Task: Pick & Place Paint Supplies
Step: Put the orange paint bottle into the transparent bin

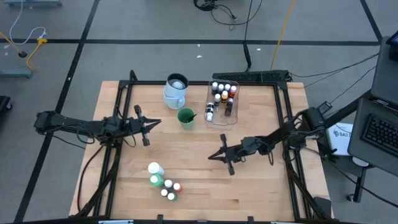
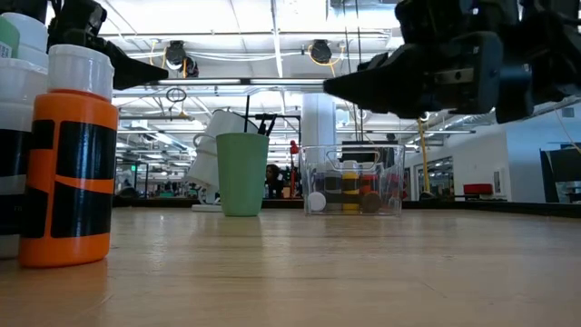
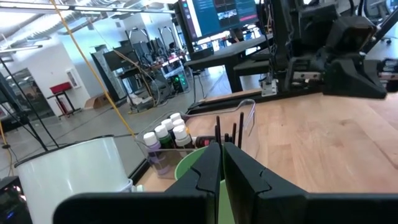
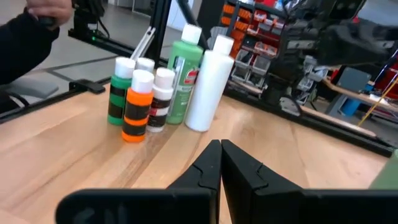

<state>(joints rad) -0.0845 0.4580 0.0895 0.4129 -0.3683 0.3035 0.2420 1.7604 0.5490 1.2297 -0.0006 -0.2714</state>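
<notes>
A cluster of paint bottles stands near the table's front edge: a larger white bottle (image 1: 155,168), a larger green one (image 1: 157,180) and several tiny ones, among them an orange bottle (image 4: 138,106). A clear tub (image 1: 222,102) at the back holds several more tiny bottles. Thin dark brushes (image 3: 217,127) stand in a green cup (image 1: 185,117). My right gripper (image 1: 211,155) hangs shut above the table's middle, to the right of the front cluster, pointing level toward it. My left gripper (image 1: 152,122) is shut, level, just left of the green cup. Neither touches anything.
A pale-blue jug (image 1: 176,90) stands behind the green cup, left of the tub. Bare wood lies between the front cluster and my right gripper. A black frame runs along the table's edges. A person's dark sleeve (image 4: 25,37) shows beyond the table's front edge.
</notes>
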